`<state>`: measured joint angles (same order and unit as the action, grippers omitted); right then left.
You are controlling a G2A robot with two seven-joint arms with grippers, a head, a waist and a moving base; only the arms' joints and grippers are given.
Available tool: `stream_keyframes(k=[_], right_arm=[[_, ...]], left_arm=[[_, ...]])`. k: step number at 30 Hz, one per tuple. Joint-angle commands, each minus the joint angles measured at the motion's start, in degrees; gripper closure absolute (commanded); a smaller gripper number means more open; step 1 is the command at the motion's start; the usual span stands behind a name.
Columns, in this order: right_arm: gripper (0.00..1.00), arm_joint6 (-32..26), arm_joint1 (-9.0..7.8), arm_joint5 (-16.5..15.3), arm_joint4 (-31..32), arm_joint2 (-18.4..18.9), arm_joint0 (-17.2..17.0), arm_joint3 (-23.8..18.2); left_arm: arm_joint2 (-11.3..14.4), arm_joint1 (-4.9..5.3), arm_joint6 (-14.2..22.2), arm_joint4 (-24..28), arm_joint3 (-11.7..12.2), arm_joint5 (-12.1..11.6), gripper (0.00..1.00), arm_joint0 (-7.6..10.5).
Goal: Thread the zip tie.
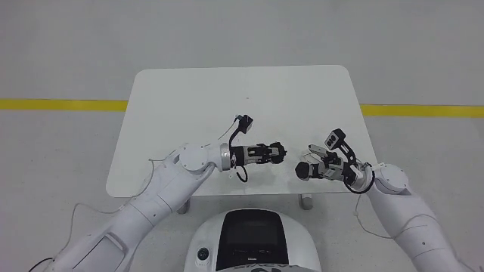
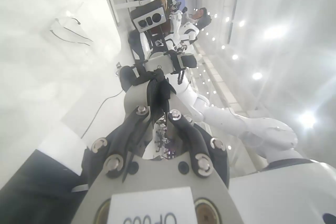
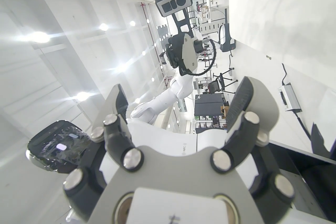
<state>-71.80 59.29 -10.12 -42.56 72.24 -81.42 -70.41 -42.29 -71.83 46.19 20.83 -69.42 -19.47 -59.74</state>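
Thin pale zip tie strands (image 2: pixel 69 32) lie on the white table (image 1: pixel 227 98), apart from both grippers. My left gripper (image 2: pixel 157 80) is shut, its black pads pressed together with nothing visible between them. In the top view it (image 1: pixel 277 152) hovers over the table's front edge and points at my right gripper (image 1: pixel 306 159), a small gap away. My right gripper (image 3: pixel 181 93) is open, its fingers spread wide and empty. Each wrist view looks straight at the other arm: the left gripper (image 3: pixel 181 57) and the right gripper (image 2: pixel 168 62) face each other.
Both arms hang low over the table's front edge. The far and middle table surface is bare white. A yellow floor line (image 1: pixel 60 105) runs behind the table. Room furniture and another robot show far off in the wrist views.
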Motion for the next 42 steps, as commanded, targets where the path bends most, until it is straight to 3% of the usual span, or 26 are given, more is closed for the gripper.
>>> stream_keyframes(k=[1,12,14,22,29,33,38,42], right_arm=[[0.00,0.00,0.00,0.00,0.00,0.00,0.00,0.00],[0.00,0.00,0.00,0.00,0.00,0.00,0.00,0.00],[0.00,0.00,0.00,0.00,0.00,0.00,0.00,0.00],[0.00,0.00,0.00,0.00,0.00,0.00,0.00,0.00],[0.00,2.71,-0.31,-1.00,1.54,1.55,-0.49,-0.68],[0.00,6.92,-1.85,-2.28,8.67,7.13,-3.82,-4.89],[0.00,10.47,-3.64,-1.22,21.86,12.52,-9.52,-15.11],[0.00,10.47,-3.64,-1.22,21.86,12.52,-9.52,-15.11]], left_arm=[[-0.61,-0.23,-0.37,-0.84,-0.49,-0.01,1.00,-0.51],[-1.56,-0.44,-0.44,0.05,-1.09,-0.01,1.00,-0.87],[-2.95,-0.44,-2.99,-1.57,-2.56,-0.01,1.00,-0.84],[-8.07,-0.66,-0.08,-2.87,-6.03,-0.01,1.00,-3.15],[-8.07,-0.66,-0.08,-2.87,-6.03,-0.01,1.00,-3.15],[-8.07,-0.66,-0.08,-2.87,-6.03,-0.01,1.00,-3.15],[-8.07,-0.66,-0.08,-2.87,-6.03,-0.01,1.00,-3.15],[-8.07,-0.66,-0.08,-2.87,-6.03,-0.01,1.00,-3.15]])
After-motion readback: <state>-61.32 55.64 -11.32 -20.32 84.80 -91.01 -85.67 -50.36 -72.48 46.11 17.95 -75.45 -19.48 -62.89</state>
